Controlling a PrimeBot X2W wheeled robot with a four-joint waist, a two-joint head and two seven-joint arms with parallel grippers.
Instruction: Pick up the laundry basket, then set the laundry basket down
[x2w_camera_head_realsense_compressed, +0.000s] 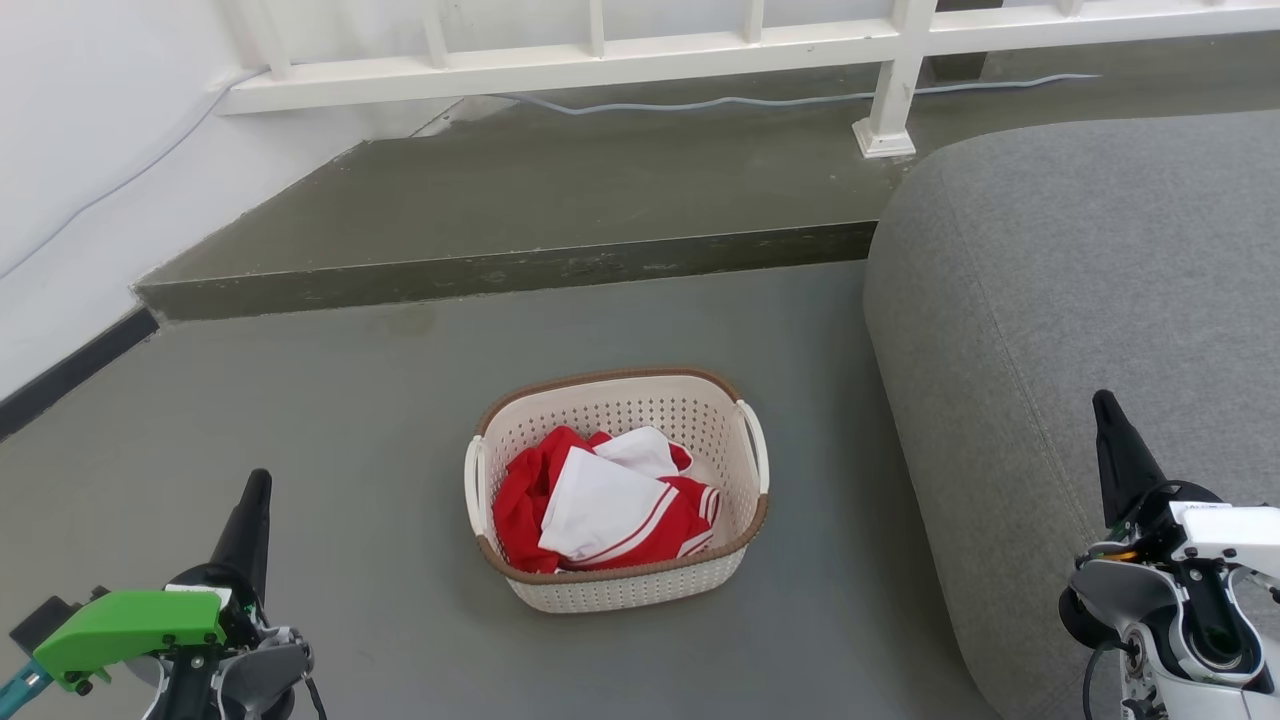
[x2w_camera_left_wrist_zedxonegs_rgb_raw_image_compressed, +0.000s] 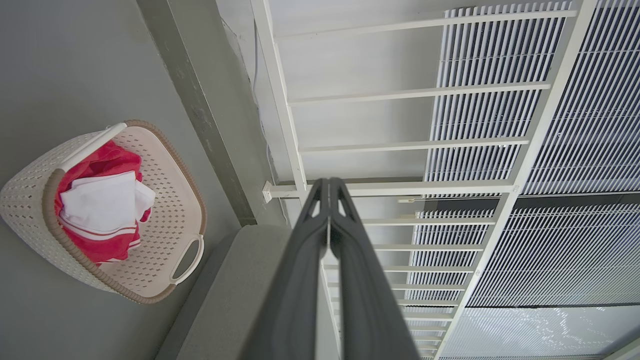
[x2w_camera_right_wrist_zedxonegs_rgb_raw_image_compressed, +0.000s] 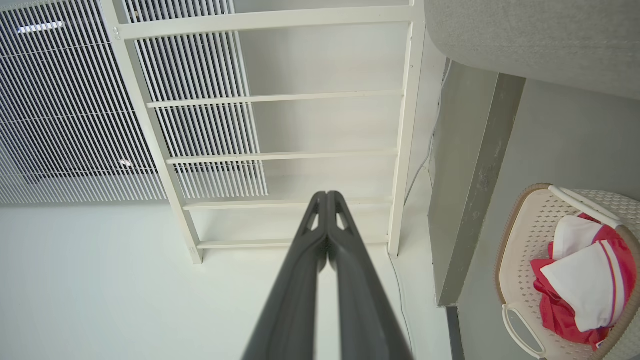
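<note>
Laundry basket sits on the grey floor, ahead of the robot and between its two arms, with the big grey upholstered seat near its right side. You can see its long axis runs across the head view, slightly turned, so the left handle faces the left arm and the right handle faces the right arm. Red and white clothes lie inside. The left pincer hangs off the basket's left end and looks the nearer of the two. The right pincer stands farther off, in front of the seat. Both have their fingers pressed together on nothing. You would need to spread them and bring each inward to its handle.
</note>
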